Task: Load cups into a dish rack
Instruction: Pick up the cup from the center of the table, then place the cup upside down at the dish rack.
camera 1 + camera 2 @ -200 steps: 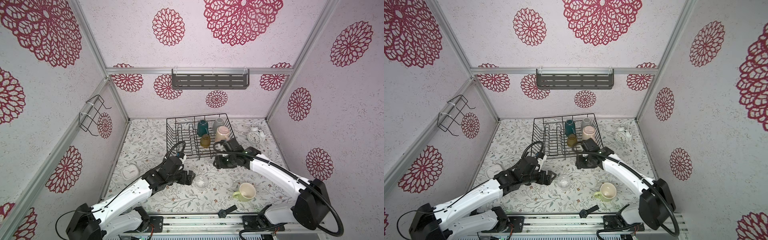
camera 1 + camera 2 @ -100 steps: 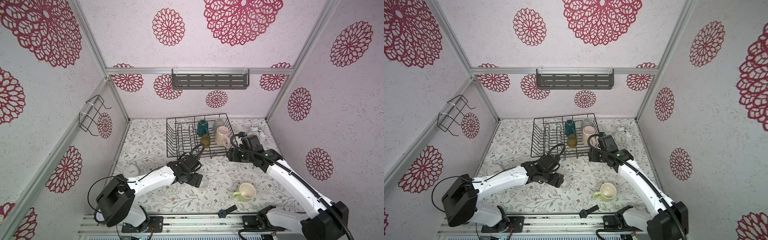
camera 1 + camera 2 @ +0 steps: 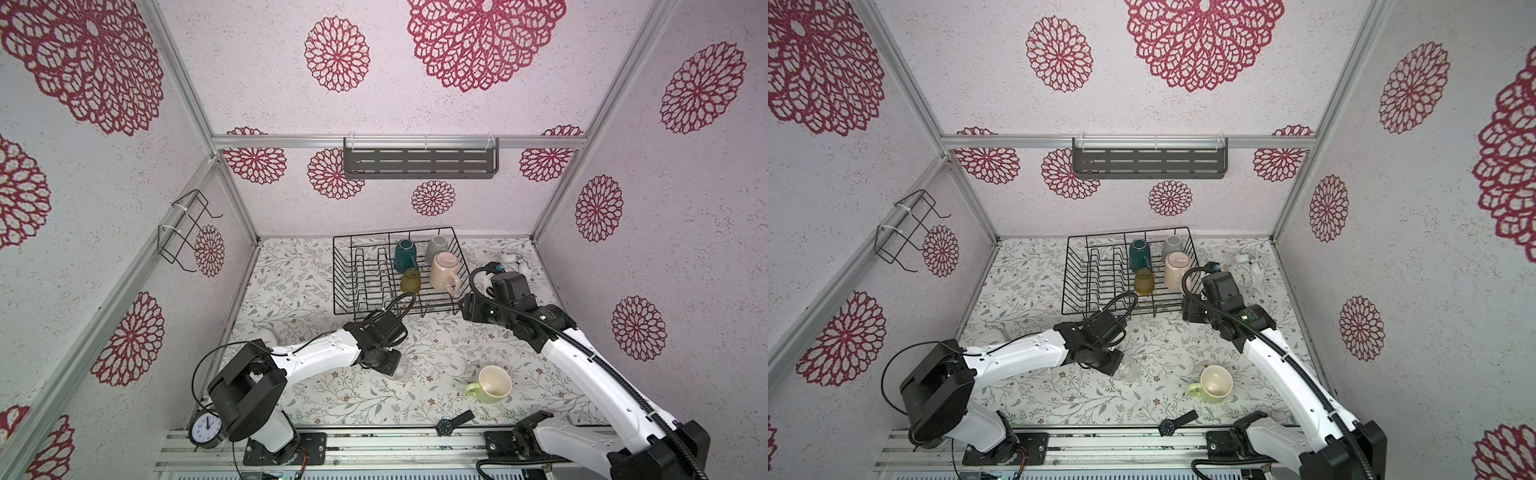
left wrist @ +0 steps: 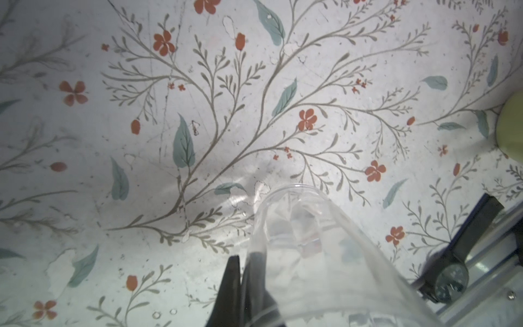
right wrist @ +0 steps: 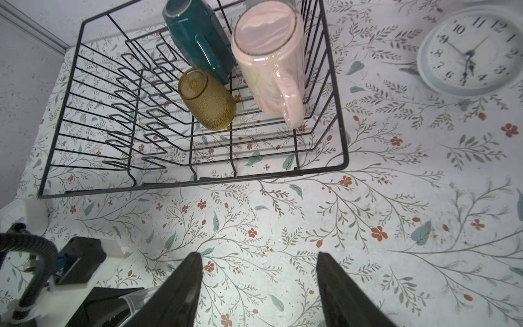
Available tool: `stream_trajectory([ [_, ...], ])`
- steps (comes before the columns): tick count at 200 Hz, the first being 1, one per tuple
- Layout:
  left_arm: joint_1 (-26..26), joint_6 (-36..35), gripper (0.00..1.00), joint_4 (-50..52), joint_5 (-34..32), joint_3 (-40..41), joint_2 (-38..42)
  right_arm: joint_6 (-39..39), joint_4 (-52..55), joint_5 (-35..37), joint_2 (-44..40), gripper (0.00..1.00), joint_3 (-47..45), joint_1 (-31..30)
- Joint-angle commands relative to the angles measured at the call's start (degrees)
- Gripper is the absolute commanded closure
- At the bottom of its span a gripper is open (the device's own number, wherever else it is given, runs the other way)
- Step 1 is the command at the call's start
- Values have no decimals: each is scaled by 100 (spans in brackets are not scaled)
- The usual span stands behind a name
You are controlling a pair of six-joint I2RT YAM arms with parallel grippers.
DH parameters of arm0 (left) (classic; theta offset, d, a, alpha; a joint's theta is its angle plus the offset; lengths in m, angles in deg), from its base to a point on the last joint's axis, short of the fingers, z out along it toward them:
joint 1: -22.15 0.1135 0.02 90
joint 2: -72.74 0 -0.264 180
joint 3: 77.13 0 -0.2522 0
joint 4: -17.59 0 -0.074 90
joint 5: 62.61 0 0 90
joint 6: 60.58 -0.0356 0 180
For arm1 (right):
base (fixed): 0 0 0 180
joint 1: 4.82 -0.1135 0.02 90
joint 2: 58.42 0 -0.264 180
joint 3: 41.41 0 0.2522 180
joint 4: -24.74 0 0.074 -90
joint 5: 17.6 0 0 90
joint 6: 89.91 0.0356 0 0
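Black wire, the dish rack (image 3: 334, 274) sits at twelve o'clock on the table. Its three o'clock half holds a pink mug (image 3: 444, 272), a teal mug (image 3: 405, 255), a grey mug (image 3: 436, 244) and an amber tumbler (image 3: 410, 280). The right gripper (image 5: 259, 256) hovers empty, jaws apart, off the rack's five o'clock corner. The light green mug (image 3: 490, 384) lies at four o'clock. Near the table's centre, the left gripper (image 4: 244, 264) pinches the wall of the clear glass (image 4: 311, 249), one finger inside the rim. I'd lift slowly, since that thin pinch could slip, then set it in the free space at the tumbler's six o'clock.
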Motion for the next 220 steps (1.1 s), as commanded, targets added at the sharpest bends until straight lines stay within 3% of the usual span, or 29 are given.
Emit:
stream_trajectory([
  [1,43,-268,100,258,176,-153,659,-128,-466,49,-389,32,-112,29],
  [34,198,-520,100,-270,-365,173,2193,-295,-1318,-1161,-676,24,-489,30],
  [46,233,-753,100,-692,-703,392,2794,-266,-1611,-1901,-646,15,-566,29],
  [53,229,-892,100,-998,-957,557,3140,-168,-1836,-2381,-600,3,-609,31],
  [76,224,-1874,100,-2620,-1510,1426,3974,615,-2929,-3867,-304,1,-869,55],
  [103,265,-2935,100,-3521,-2169,1666,3948,1945,-3977,-5021,343,1,-825,28],
  [117,357,-3141,100,-3833,-2258,1658,3744,2112,-4219,-5107,516,3,-866,-111],
  [136,502,-3352,100,-4400,-1792,1733,3483,2388,-4688,-5069,609,3,-1041,-363],
  [167,574,-3328,100,-5171,-1397,1823,3209,3463,-5833,-5229,970,3,-1303,-648],
  [220,602,-3103,100,-5522,-816,1940,3138,3752,-6539,-4629,1164,4,-1207,-1453],
])
